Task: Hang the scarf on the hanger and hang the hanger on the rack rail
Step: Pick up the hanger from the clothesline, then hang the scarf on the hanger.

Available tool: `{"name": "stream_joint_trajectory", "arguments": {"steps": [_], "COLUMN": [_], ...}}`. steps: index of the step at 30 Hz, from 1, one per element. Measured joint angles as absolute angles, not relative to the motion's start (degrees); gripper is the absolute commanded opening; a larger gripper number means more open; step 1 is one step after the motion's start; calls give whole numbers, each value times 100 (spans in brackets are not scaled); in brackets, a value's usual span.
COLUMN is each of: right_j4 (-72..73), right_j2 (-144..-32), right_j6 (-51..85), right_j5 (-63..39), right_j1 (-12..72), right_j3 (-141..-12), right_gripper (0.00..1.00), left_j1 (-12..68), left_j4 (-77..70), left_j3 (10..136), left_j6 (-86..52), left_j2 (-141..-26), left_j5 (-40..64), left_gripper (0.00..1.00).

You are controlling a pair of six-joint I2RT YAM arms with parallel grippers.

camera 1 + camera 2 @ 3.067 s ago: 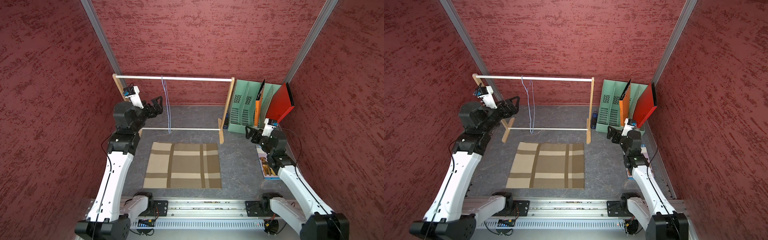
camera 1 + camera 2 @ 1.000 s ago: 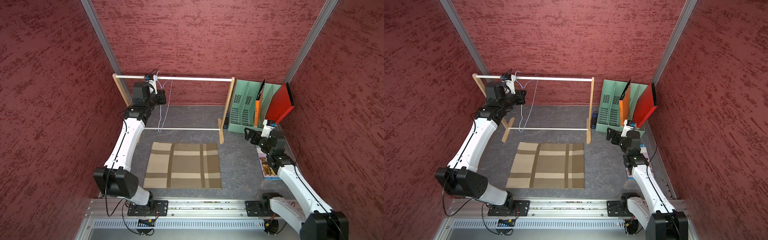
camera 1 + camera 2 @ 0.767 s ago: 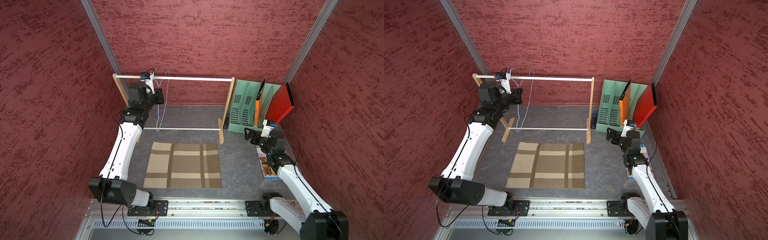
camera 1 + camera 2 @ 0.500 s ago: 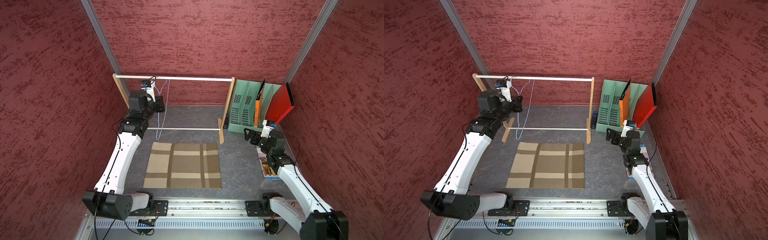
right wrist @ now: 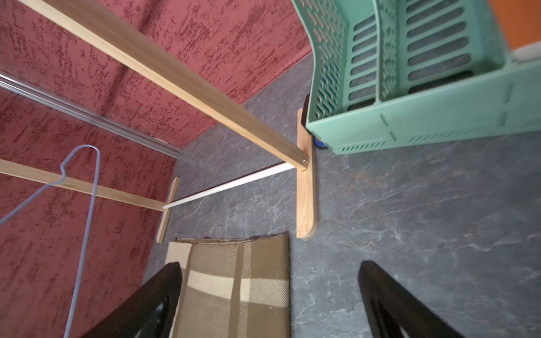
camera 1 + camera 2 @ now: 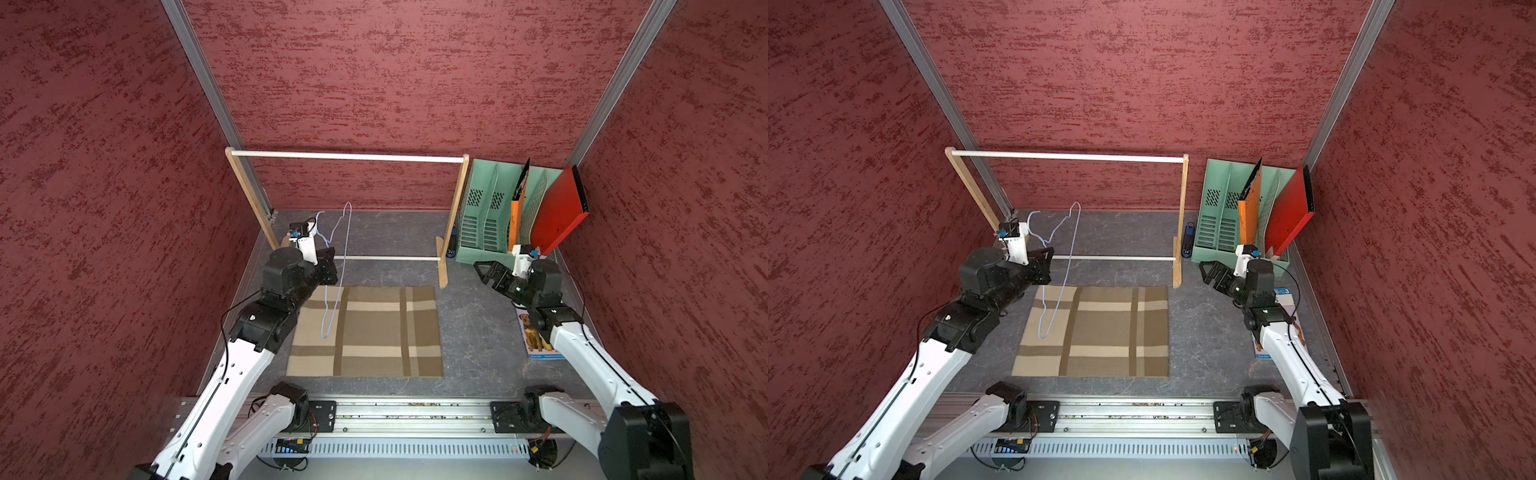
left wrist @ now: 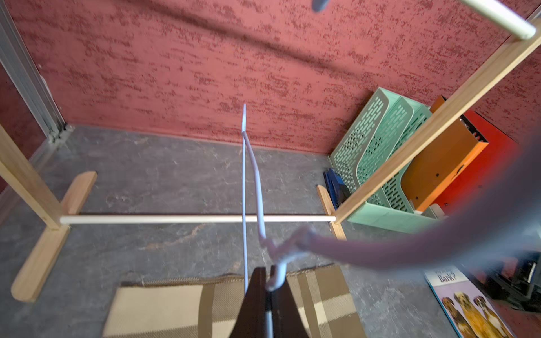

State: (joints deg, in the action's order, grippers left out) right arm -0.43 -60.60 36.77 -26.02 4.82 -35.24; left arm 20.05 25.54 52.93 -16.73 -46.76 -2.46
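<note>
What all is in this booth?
Plaid cloth scarf: one, tan, cream and brown, flat on the grey tabletop.
Thin wire hanger: one, pale blue, held aloft near the scarf's left edge.
Wooden-framed rack with rods: one, wood and white, behind the scarf.
Slotted plastic file holder: one, mint green, back right.
Flat folders: two, orange and red, in the file holder.
Small object: one, dark blue, by the rack's right foot.
Dog picture book: one, blue-edged, right of the scarf.
Robot arms: two, white and black; left fingers shut on hanger, right fingers open.
</note>
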Motion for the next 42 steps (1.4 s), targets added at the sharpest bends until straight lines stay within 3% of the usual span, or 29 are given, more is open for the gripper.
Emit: {"name": "stream_joint_trajectory", "arguments": {"steps": [13, 27, 42], "right_j4": [-366, 497, 279], "right_j2": [-6208, -7218, -7708], "right_j6": [4539, 5319, 5395], "right_j5": [-3170, -2912, -2628], "right_j1": [1315, 2486, 2799], "right_j3": [-2867, -2294, -2591], "right_gripper": [87, 87, 82], "left_j1": [3651, 5706, 5916], "left_j4": [2561, 1538, 1028], "left_j3": [3166, 2274, 1756], "left_j6": [-3433, -3527, -3573], "left_j2": [-3210, -3387, -3531], "left_j5": [-1400, -3623, -4370], "left_gripper": [0, 0, 0]}}
